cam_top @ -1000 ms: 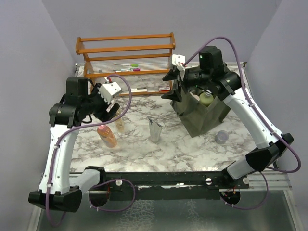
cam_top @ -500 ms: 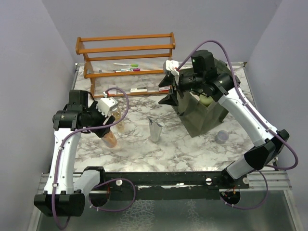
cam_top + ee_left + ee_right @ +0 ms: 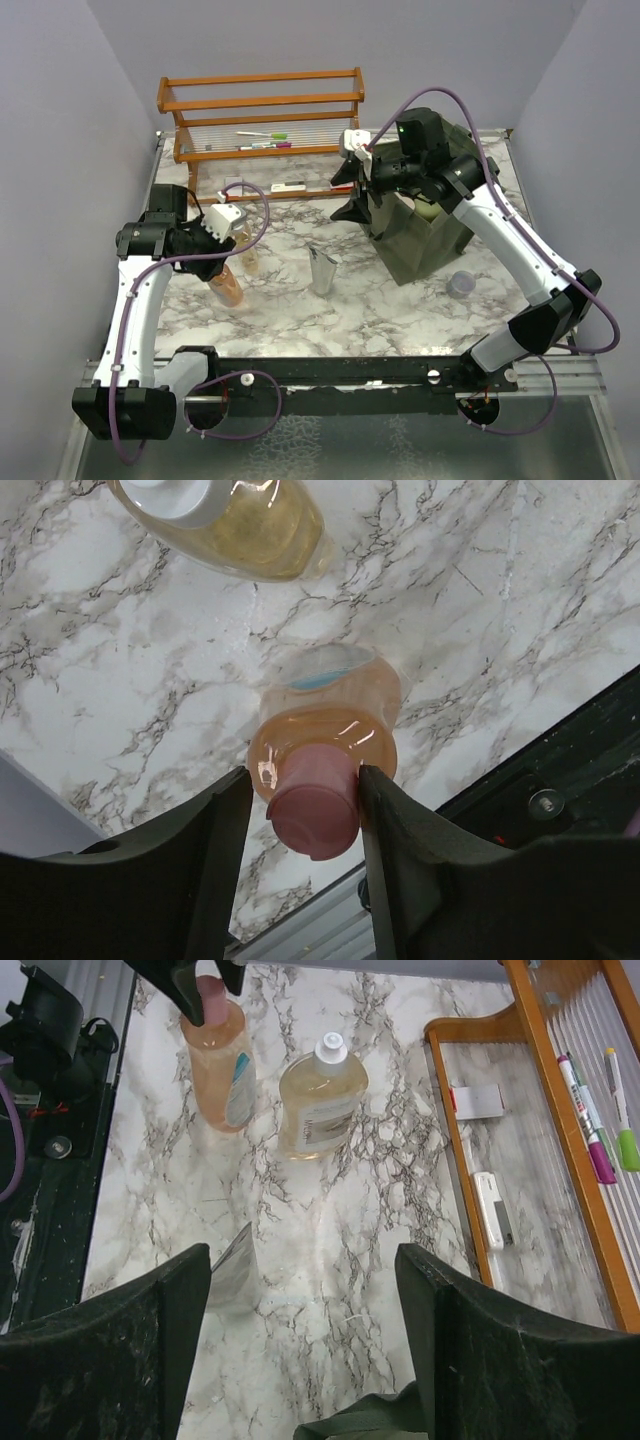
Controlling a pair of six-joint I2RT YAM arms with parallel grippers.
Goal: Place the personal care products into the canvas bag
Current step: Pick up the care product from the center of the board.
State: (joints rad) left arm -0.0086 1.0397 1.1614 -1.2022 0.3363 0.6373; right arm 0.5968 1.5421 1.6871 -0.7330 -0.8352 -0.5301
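Observation:
An amber-orange bottle with a pink cap [image 3: 325, 730] stands on the marble table, and shows in the top view [image 3: 230, 290] and the right wrist view [image 3: 220, 1070]. My left gripper [image 3: 305, 810] is open and straddles its cap: the right finger touches it, and a thin gap shows at the left finger. A pale yellow white-capped bottle [image 3: 248, 258] stands just beyond. A silver tube [image 3: 323, 270] stands mid-table. The olive canvas bag [image 3: 425, 245] holds a pale green bottle [image 3: 428, 207]. My right gripper [image 3: 350, 192] is open and empty, above the bag's left edge.
An orange wooden rack [image 3: 260, 100] stands at the back, with pink and green pens [image 3: 265, 140] on its shelf and a small white item [image 3: 493, 1210] on its lower tray. A lavender jar [image 3: 461, 284] sits to the right of the bag's front.
My left gripper has come down and nearer, and its fingers now sit around the orange bottle's cap. My right gripper has come down slightly, still above the bag's left edge.

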